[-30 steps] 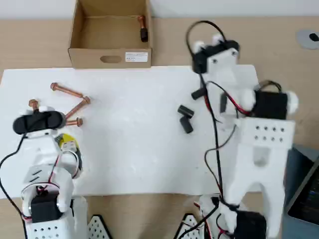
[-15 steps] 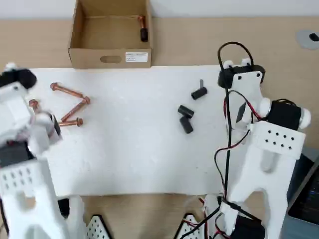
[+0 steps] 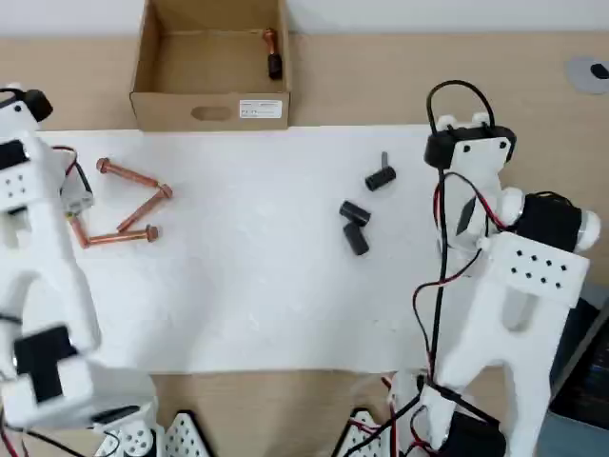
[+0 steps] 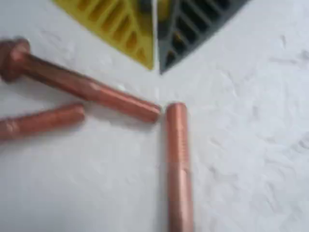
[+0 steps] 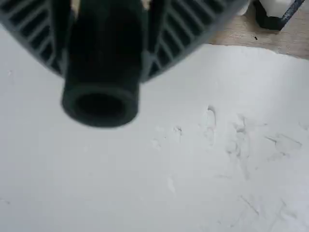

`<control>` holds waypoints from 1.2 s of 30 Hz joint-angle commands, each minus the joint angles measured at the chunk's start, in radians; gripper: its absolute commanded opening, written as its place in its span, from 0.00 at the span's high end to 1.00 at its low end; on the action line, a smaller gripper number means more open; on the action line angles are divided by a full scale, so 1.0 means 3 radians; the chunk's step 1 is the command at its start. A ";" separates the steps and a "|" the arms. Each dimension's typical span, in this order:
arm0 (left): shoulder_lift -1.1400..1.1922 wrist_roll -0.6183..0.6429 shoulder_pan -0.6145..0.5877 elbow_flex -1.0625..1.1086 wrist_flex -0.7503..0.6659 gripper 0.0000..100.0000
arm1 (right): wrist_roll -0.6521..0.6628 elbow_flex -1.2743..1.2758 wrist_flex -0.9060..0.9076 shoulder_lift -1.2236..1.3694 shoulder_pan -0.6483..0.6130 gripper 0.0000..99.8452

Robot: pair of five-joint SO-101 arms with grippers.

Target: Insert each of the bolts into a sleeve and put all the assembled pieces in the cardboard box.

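Several copper bolts point(image 3: 131, 174) lie scattered at the left of the white mat point(image 3: 238, 286). My left gripper point(image 3: 75, 197) hovers at their left end. In the left wrist view its yellow and black fingers point(image 4: 155, 36) are shut with nothing between them, just above three bolts point(image 4: 177, 159). Three black sleeves point(image 3: 355, 213) lie mid-right on the mat. My right gripper point(image 5: 104, 53) is shut on another black sleeve point(image 5: 100, 96), held above the mat with its open end showing. The cardboard box point(image 3: 211, 109) at the back holds one assembled bolt and sleeve point(image 3: 273, 55).
The right arm point(image 3: 504, 257) stands over the mat's right edge, with its cables hanging beside it. Bare wooden table point(image 3: 381, 76) lies on either side of the box. A dark object point(image 3: 580, 371) sits at the far right.
The left arm rose from the front left and swung out to the bolts. The right arm drew back to the right, away from the three loose sleeves.
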 commanded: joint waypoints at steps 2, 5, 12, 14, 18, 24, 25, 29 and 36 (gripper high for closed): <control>0.0540 0.0020 -0.0107 -0.0808 0.0210 0.94 | -0.0020 0.0008 -0.0031 -0.0105 0.0038 0.99; 0.0846 0.0020 -0.0174 -0.1227 0.0348 0.94 | -0.0020 0.0008 -0.0031 -0.0105 0.0038 0.99; 0.1481 0.0000 -0.0317 -0.1800 0.0557 0.91 | -0.0020 0.0008 -0.0031 -0.0105 0.0038 0.99; 0.1609 0.0000 -0.0322 -0.1908 0.0578 0.89 | -0.0020 0.0008 -0.0031 -0.0105 0.0038 0.99; 0.1808 0.0000 -0.0307 -0.2082 0.0563 0.89 | -0.0020 0.0008 0.0005 -0.0105 0.0038 0.99; 0.2151 0.0000 -0.0317 -0.2322 0.0552 0.89 | -0.0020 0.0008 0.0010 -0.0110 0.0038 0.99; 0.2227 0.0000 -0.0317 -0.2378 0.0552 0.89 | -0.0020 0.0008 0.0010 -0.0110 0.0038 0.99; 0.2519 0.0000 -0.0317 -0.2603 0.0552 0.89 | -0.0020 0.0008 0.0015 -0.0110 0.0038 0.99; 0.2764 0.0000 -0.0292 -0.2798 0.0619 1.00 | -0.0015 -0.0008 0.0015 -0.0110 0.0013 0.99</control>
